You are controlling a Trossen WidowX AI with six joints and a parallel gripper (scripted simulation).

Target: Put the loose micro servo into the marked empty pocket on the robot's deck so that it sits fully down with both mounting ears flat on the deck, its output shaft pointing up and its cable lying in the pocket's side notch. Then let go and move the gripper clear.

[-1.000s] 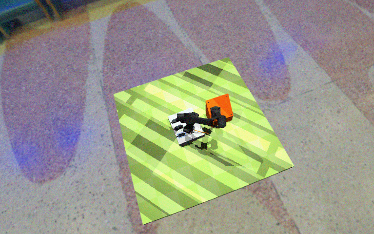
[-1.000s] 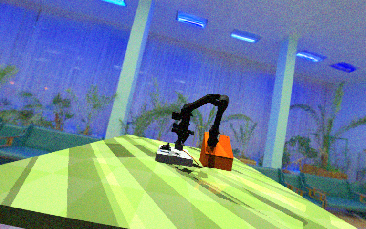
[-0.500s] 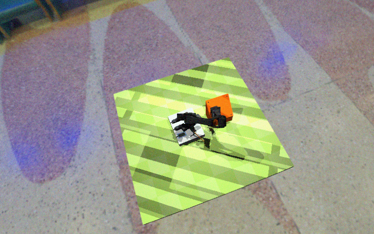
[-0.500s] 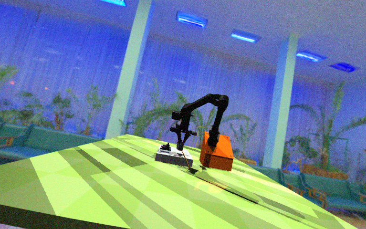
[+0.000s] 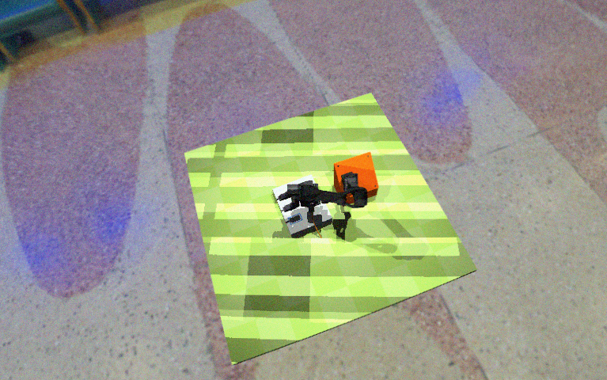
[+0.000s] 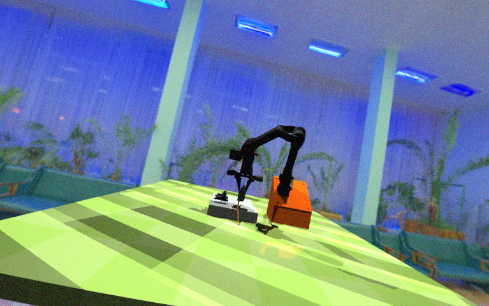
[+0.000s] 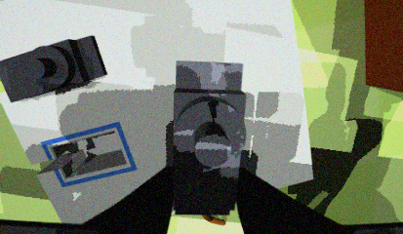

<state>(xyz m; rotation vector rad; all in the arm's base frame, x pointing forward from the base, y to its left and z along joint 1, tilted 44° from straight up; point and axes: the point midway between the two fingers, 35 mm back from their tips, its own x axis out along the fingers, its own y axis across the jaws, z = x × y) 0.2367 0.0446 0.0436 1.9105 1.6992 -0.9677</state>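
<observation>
Gripper (image 7: 208, 195) fingers are clenched on the boxy grey micro servo (image 7: 209, 132), held at frame centre above the flat pale deck (image 7: 266, 54). Left of it, the blue-outlined rectangular pocket (image 7: 88, 155) is seen, apart from the servo.

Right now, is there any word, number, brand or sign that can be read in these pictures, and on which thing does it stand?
No readable text in any view.
Only sign: a wordless blue rectangular outline marking the empty pocket on the light grey deck.
Dark grey micro servo held in the black pincer: no label.
Orange box-shaped base: plain.
</observation>
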